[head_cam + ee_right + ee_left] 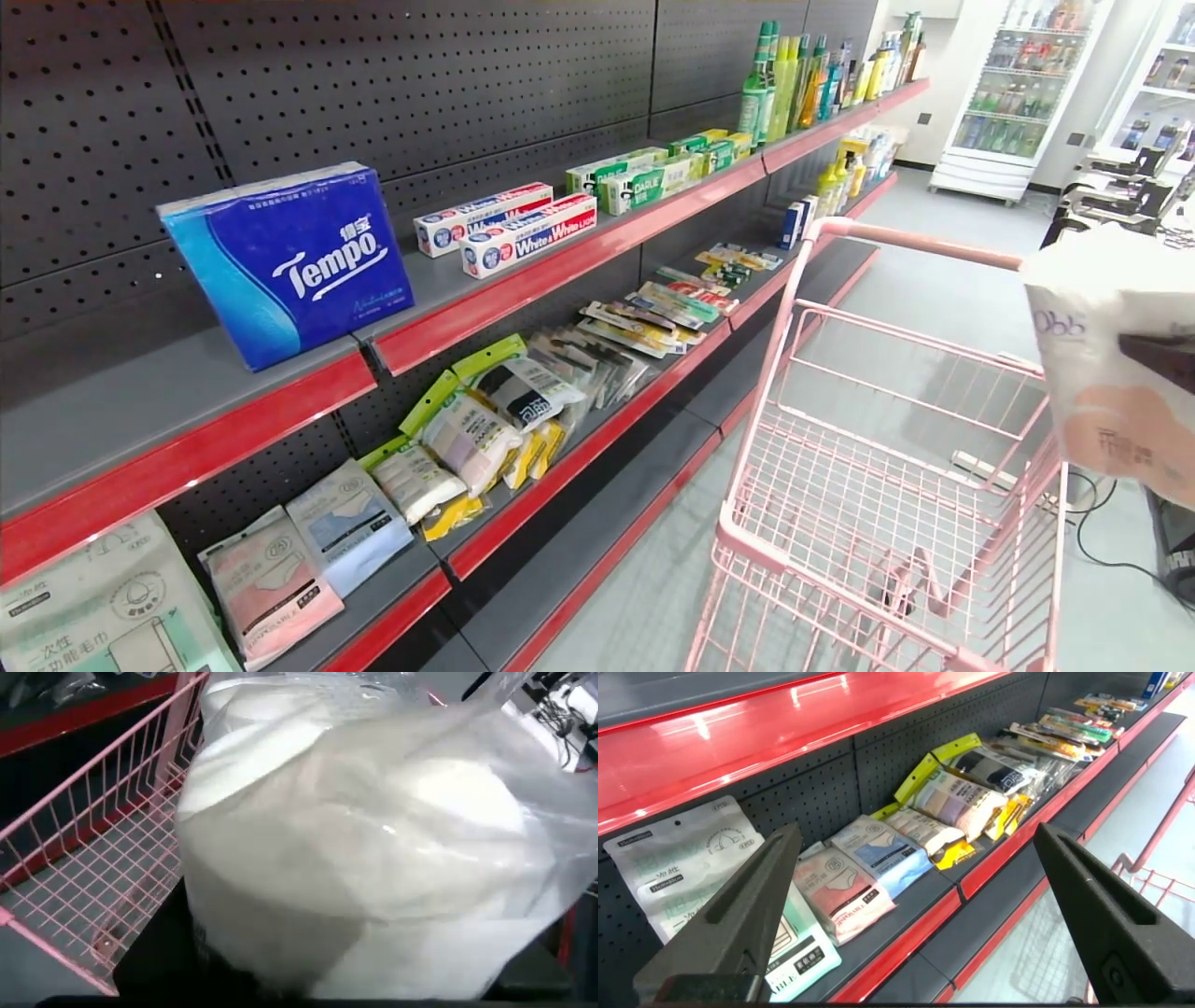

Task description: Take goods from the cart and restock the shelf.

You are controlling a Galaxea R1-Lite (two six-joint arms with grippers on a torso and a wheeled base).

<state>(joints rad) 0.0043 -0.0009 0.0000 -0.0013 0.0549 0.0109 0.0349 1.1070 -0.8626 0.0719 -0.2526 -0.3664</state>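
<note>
Plastic-wrapped and white, the pack of paper rolls (374,849) sits against the right wrist camera, pinched by the right gripper (1158,359), one dark finger pressed against its side. In the head view the pack hangs over the right side of the pink cart (915,240), well apart from the shelf (560,266). The cart's wire basket lies below the pack.

The left gripper (915,835) has its fingers (757,896) spread wide with nothing between them, and it faces the lower shelf level, where flat packets (878,868) lie in a row. On the upper level a blue tissue pack (289,261) stands upright, toothpaste boxes (527,238) lie near it, and green bottles (775,79) stand farther along.
</note>
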